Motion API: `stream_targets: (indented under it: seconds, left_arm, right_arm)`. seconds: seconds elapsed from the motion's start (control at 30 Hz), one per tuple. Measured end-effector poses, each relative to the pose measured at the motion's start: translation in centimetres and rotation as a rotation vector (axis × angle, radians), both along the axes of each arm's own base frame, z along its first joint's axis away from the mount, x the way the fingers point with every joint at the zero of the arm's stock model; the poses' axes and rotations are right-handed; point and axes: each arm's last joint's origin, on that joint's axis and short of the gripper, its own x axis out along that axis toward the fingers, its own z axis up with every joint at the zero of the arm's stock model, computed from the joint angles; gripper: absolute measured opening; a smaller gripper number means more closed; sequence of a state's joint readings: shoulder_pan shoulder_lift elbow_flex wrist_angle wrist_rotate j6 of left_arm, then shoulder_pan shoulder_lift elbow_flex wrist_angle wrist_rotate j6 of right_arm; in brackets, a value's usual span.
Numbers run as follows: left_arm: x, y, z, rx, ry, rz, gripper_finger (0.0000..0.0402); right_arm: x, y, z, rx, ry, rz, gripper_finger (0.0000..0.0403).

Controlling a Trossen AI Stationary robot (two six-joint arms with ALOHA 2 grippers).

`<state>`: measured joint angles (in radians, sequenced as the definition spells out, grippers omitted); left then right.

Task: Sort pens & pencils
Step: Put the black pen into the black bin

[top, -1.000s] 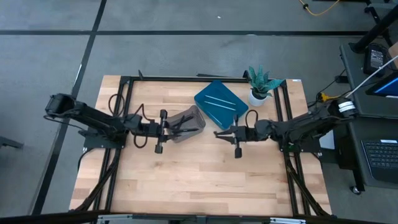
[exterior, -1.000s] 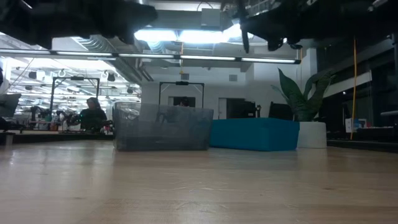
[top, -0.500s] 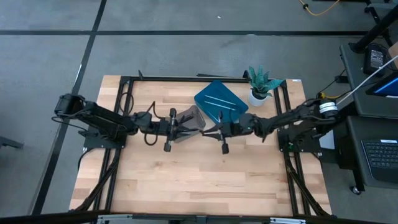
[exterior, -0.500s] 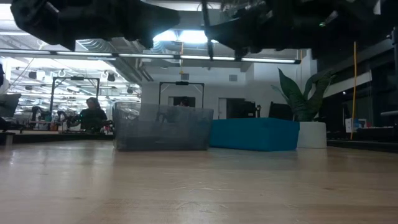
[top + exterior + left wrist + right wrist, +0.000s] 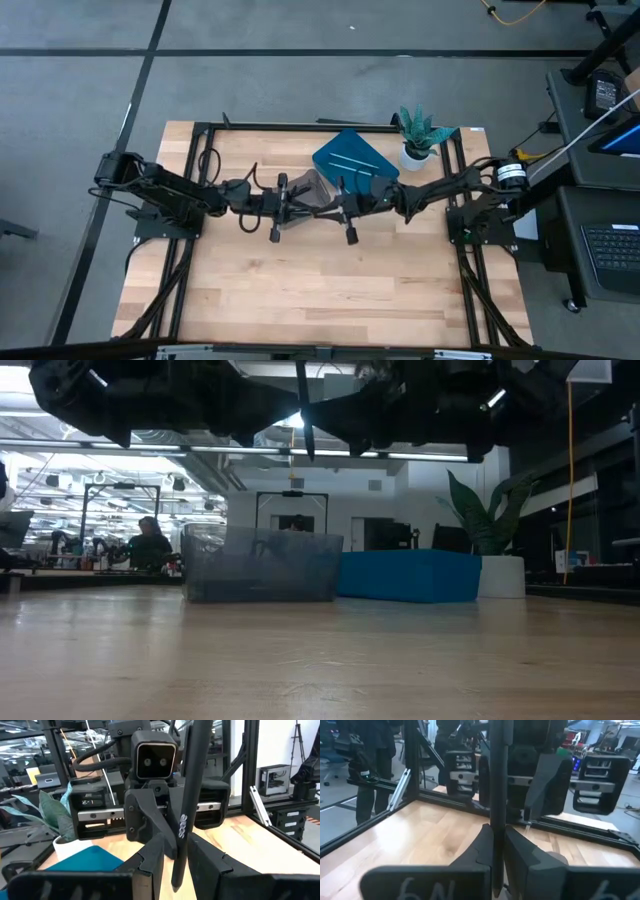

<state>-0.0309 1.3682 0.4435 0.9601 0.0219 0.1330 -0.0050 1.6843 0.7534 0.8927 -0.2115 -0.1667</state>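
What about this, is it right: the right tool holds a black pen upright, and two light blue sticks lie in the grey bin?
Not the bin: the high view shows the light blue sticks on the teal tray. The right tool does hold the black pen upright.

Little legible. White print on the black stick (image 5: 191,785), running along the barrel in the left wrist view: reads roughly as "2005" or "SOOS", uncertain which. Pale handwritten marks on the dark plate (image 5: 427,886) at the near edge of the right wrist view: something like "6N" at one end, a further cut-off mark at the other end. No other readable text, label or sign.
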Motion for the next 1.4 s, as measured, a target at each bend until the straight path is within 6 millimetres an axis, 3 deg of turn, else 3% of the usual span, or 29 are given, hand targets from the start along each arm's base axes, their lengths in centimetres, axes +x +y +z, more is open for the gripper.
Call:
stream_targets:
  seconds: [1.13,1.4]
  left_arm:
    - [0.0,0.4,0.3,-0.020,-0.029,-0.027,0.0079]
    - [2.5,0.3,0.4,-0.016,-0.007,-0.053,0.0079]
  right_arm:
    - [0.1,-0.4,0.2,0.001,-0.019,-0.005,0.0025]
    - [1.6,-0.3,0.3,-0.009,0.023,0.017,0.0025]
